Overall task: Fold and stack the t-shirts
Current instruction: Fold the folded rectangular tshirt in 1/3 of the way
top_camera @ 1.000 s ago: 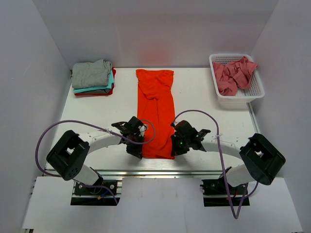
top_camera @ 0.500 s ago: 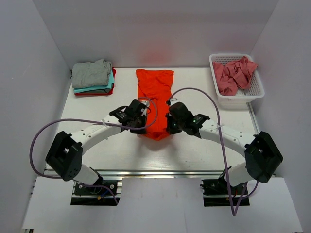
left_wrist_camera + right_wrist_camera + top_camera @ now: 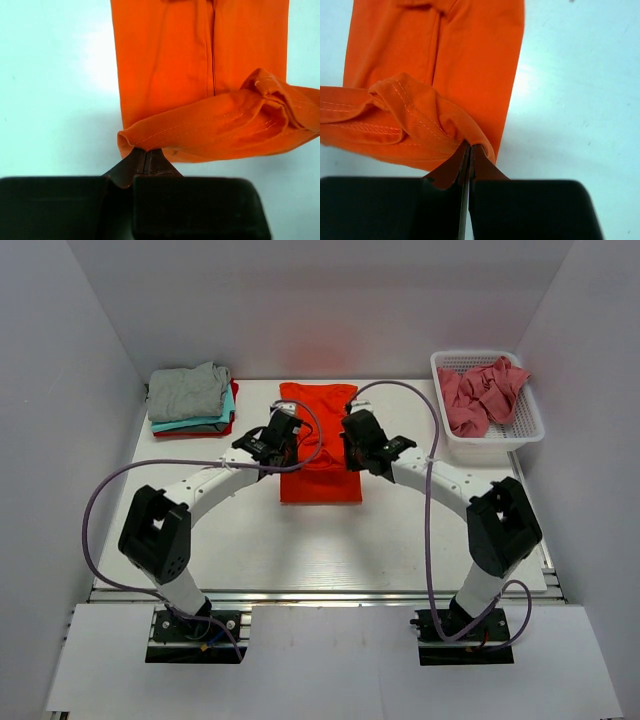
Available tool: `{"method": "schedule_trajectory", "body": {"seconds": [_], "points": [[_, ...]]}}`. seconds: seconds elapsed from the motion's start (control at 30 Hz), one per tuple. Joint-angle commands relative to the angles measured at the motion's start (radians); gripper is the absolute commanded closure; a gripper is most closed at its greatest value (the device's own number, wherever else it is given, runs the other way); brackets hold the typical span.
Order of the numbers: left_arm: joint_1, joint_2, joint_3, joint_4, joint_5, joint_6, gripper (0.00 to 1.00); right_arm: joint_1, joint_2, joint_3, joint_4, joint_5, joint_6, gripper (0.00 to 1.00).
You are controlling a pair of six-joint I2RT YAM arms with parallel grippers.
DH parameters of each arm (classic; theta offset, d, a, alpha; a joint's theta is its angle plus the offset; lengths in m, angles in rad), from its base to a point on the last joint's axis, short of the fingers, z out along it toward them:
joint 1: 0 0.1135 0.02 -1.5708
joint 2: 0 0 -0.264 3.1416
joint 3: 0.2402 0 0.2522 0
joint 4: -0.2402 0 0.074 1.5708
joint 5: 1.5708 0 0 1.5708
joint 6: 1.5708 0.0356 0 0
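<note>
Top external view. The orange-red t-shirt [image 3: 320, 485] lies on the bench [image 3: 420, 530] midway between the left and right edges, nearer the far edge than the near one. It is doubled over on itself, with a straight fold line facing the near edge. The left gripper [image 3: 285, 445] and the right gripper [image 3: 355, 445] sit over its far half, one at each side of the garment. From this height I cannot make out how their jaws stand.

A stack of folded t-shirts [image 3: 188, 392] occupies the far left corner: grey on top, teal beneath, red at the bottom. At the far right corner stands a white mesh basket [image 3: 490, 447] containing a crumpled dusty pink t-shirt [image 3: 480, 390].

Left wrist view. The left gripper [image 3: 146, 155] is clenched. Its jaws meet on the corner of the stitched hem of the orange-red t-shirt [image 3: 165, 60]. The hem runs from the jaws to the right side of the frame as a raised, rumpled band. A flat layer of the same garment lies on the bench beyond it.

Right wrist view. The right gripper [image 3: 470, 152] is likewise clenched, its jaws pinching the opposite corner of the hem. The hem of the orange-red t-shirt [image 3: 470, 50] trails off to the left side of the frame, bunched near the jaws. The flat layer lies on the bench beyond it.
</note>
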Motion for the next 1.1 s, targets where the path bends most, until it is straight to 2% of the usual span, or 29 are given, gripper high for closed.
{"method": "schedule_trajectory", "body": {"seconds": [0.0,0.57,0.6,0.63,0.7,0.73,0.77,0.8,0.83,0.87,0.9,0.93,0.97,1.03,1.07], "points": [[0.036,0.016,0.073,0.082,-0.038,0.053,1.00,-0.035,0.034,0.085,0.012,0.012,-0.038,1.00],[0.127,0.266,0.252,0.125,0.082,0.105,1.00,-0.153,0.280,0.288,0.048,-0.171,-0.130,1.00],[0.127,0.289,0.277,0.126,0.091,0.105,0.98,-0.162,0.309,0.309,0.049,-0.182,-0.133,1.00],[0.137,0.303,0.288,0.126,0.091,0.105,0.81,-0.164,0.321,0.336,0.051,-0.189,-0.130,0.96],[0.147,0.349,0.326,0.135,0.091,0.105,0.74,-0.182,0.373,0.387,0.060,-0.185,-0.124,0.93],[0.162,0.369,0.348,0.145,0.100,0.105,0.67,-0.187,0.392,0.413,0.060,-0.186,-0.124,0.90],[0.183,0.390,0.372,0.159,0.100,0.105,0.67,-0.194,0.407,0.438,0.066,-0.167,-0.117,0.86],[0.194,0.412,0.430,0.174,0.114,0.105,0.57,-0.214,0.450,0.538,0.072,-0.153,-0.103,0.77],[0.205,0.468,0.486,0.175,0.131,0.105,0.15,-0.222,0.493,0.585,0.036,-0.159,-0.089,0.55],[0.228,0.490,0.542,0.114,0.131,0.105,0.00,-0.230,0.533,0.634,0.014,-0.177,-0.069,0.49],[0.237,0.490,0.587,0.113,0.131,0.105,0.00,-0.248,0.545,0.722,-0.015,-0.195,-0.069,0.46],[0.246,0.490,0.587,0.113,0.131,0.105,0.00,-0.253,0.535,0.723,-0.020,-0.241,-0.071,0.40],[0.255,0.446,0.572,0.130,0.131,0.105,0.00,-0.256,0.521,0.704,-0.012,-0.249,-0.068,0.37],[0.268,0.400,0.523,0.153,0.131,0.105,0.00,-0.260,0.440,0.621,0.049,-0.269,-0.069,0.21],[0.268,0.375,0.474,0.153,0.131,0.105,0.00,-0.273,0.420,0.545,0.064,-0.293,-0.090,0.18]]}}
